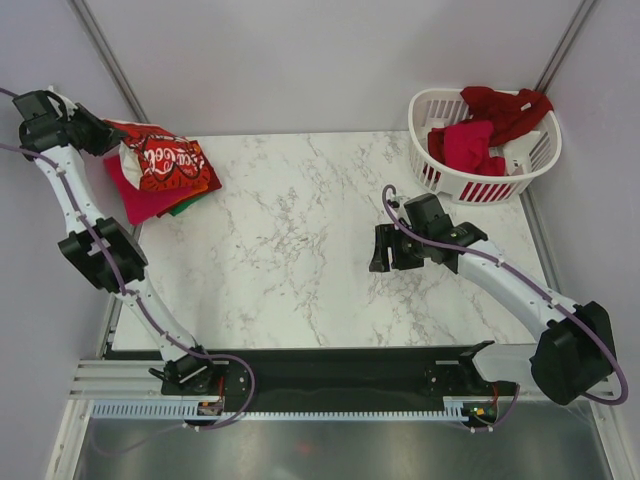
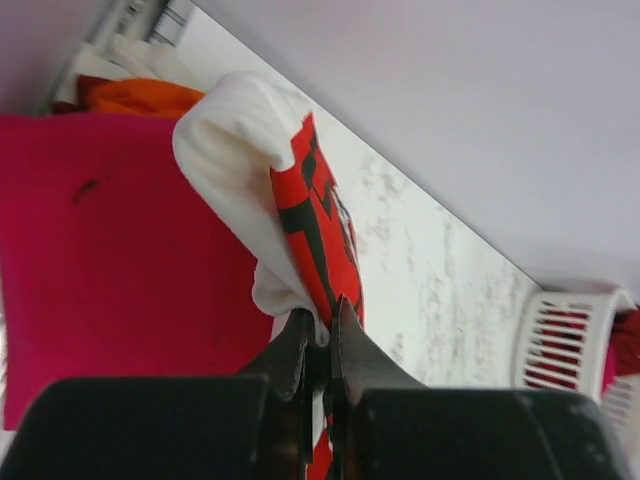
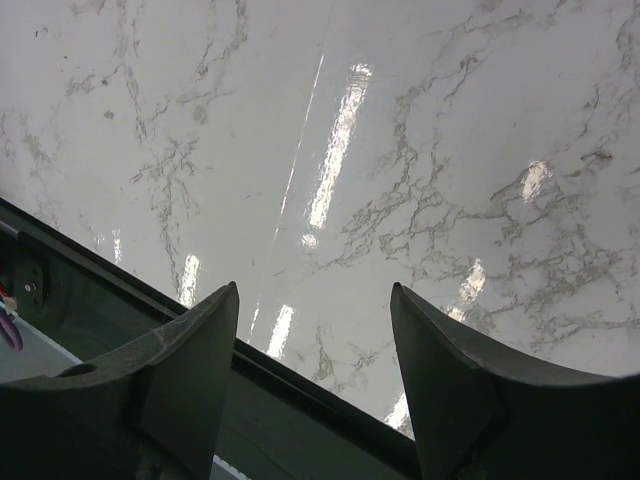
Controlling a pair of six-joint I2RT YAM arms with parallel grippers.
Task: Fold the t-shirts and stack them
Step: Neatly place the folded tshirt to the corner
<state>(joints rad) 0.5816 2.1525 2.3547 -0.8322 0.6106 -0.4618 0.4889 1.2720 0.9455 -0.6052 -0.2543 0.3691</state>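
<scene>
Top external view is showing the left pincer [image 1: 110,140] reaching to the far left corner of the desk [image 1: 300,230], where a pile of shirts is lying. The Coca-Cola shirt [image 1: 165,160] is sitting on top of that pile, bunched and partly lifted, with a white fold turned up on the side nearest the pincer. Under it the pink shirt [image 1: 135,197] is spreading out flat toward the left edge. A strip of orange shirt [image 1: 203,187] and a sliver of green shirt [image 1: 185,208] are peeking out along the pile's near right side.

Left wrist view is showing the left pincer [image 2: 322,322] clenched on the Coca-Cola shirt [image 2: 318,215], its fingers pressing together on a pinch of white and red cloth. The cloth is rising from the jaws in a curled roll. The pink shirt [image 2: 120,270] is filling the space beside it, and the orange shirt [image 2: 135,97] is showing beyond it. Whether the white fold is that shirt's inside or another garment, I cannot tell.

At the far right corner the basket [image 1: 480,190] is holding a crimson shirt [image 1: 468,145], and a dark red shirt [image 1: 505,108] is draping over its rim.

The right pincer [image 1: 385,250] is hanging over bare desk, right of centre and well apart from both pile and basket. Right wrist view is showing it [image 3: 315,300] released, jaws standing wide and grasping nothing, with only marbled desk [image 3: 400,150] beneath.
</scene>
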